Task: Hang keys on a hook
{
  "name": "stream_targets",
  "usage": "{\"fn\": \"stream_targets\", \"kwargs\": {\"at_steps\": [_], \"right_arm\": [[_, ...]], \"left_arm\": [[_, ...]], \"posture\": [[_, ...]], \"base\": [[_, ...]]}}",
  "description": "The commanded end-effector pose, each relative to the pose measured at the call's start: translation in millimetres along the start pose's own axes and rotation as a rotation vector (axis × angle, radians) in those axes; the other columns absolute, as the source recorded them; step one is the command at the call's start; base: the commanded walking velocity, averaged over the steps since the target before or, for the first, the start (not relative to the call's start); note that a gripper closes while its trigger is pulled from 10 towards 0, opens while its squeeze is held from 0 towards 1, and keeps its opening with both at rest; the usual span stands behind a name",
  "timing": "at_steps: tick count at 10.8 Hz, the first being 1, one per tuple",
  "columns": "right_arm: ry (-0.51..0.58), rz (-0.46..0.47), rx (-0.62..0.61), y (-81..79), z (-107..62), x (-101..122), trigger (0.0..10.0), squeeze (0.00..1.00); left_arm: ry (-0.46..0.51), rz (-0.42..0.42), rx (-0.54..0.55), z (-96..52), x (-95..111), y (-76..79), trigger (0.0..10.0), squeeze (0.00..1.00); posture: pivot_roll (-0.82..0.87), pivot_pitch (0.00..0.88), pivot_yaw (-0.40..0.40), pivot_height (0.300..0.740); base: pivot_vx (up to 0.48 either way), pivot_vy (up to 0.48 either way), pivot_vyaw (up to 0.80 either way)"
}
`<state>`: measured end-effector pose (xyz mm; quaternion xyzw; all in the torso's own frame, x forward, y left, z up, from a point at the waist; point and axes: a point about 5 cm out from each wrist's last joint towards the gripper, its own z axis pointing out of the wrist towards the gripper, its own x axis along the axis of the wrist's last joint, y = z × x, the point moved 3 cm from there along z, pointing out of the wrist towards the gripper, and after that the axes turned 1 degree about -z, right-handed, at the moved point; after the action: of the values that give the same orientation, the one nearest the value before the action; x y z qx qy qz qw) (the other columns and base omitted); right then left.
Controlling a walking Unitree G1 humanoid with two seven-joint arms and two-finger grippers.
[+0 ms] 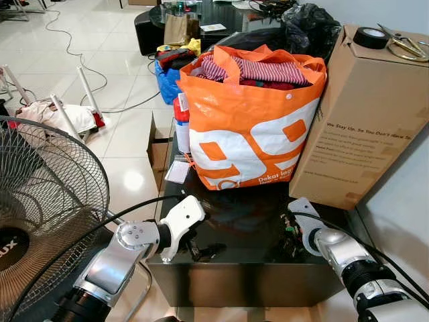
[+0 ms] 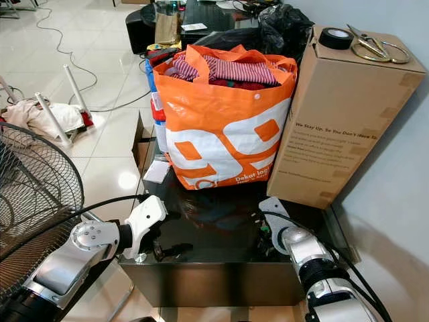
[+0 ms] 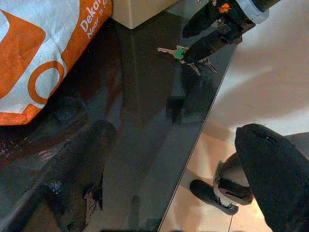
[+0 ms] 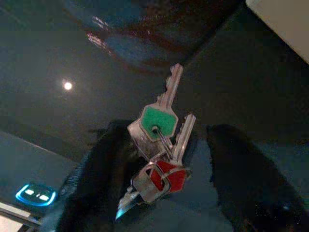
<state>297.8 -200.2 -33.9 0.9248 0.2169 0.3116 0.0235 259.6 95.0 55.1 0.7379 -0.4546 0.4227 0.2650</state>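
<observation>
The right hand (image 4: pixel 164 193) is down at the glossy black counter (image 1: pixel 248 231), its two fingers spread on either side of the keys (image 4: pixel 159 150), which lie on the glass between them; one finger seems to touch the bunch, but no grip is closed yet. The bunch carries a green-capped key and a red-capped one on a ring, and it sits near the counter's right front part, in front of the tall cardboard box (image 1: pixel 372 114). The left hand (image 1: pixel 201 251) rests over the counter's left front edge, fingers parted and holding nothing. Behind stands a stuffed orange bag (image 1: pixel 248 127). By my judgement this is the pick-up step: the fingers should close on the ring and lift, then seek a hook.
</observation>
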Motion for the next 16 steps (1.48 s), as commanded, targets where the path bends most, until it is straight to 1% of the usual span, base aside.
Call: {"fn": "stream_targets", "kwargs": {"at_steps": [1, 4, 7, 11, 14, 16], "right_arm": [[0.017, 0.008, -0.013, 5.0, -0.7, 5.0, 0.0, 0.00], [0.016, 0.025, -0.029, 8.8, -0.2, 1.8, 0.0, 0.00], [0.006, 0.024, -0.021, 4.8, 1.9, -1.7, 0.0, 0.00], [0.005, 0.026, -0.024, 4.9, 2.4, -1.9, 0.0, 0.00], [0.028, 0.035, -0.014, 2.6, 3.0, 1.4, 0.0, 0.00], [0.057, 0.032, -0.006, 5.2, 1.5, 4.5, 0.0, 0.00]], "left_arm": [[-0.001, 0.017, -0.001, 0.9, 2.8, -2.4, 10.0, 0.00], [0.000, 0.021, -0.004, 2.0, 3.6, -2.8, 10.0, 0.00], [0.001, 0.022, -0.001, 2.3, 4.4, -4.2, 10.0, 0.00], [0.006, 0.026, -0.001, 3.8, 6.2, -6.9, 10.0, 0.00], [0.003, 0.027, 0.001, 3.1, 5.6, -8.1, 10.0, 0.00], [0.002, 0.029, 0.009, 1.5, 5.9, -10.4, 10.0, 0.00]], "posture": [[-0.06, 0.000, 0.014, 0.740], [-0.07, 0.000, 0.018, 0.740], [-0.06, 0.000, 0.015, 0.740], [-0.07, 0.000, 0.020, 0.740], [-0.06, 0.000, 0.021, 0.740], [-0.05, 0.000, 0.023, 0.740]], "base": [[0.000, 0.000, 0.00], [0.000, 0.000, 0.00], [0.000, 0.000, 0.00], [0.000, 0.000, 0.00], [0.000, 0.000, 0.00], [0.000, 0.000, 0.00]]}}
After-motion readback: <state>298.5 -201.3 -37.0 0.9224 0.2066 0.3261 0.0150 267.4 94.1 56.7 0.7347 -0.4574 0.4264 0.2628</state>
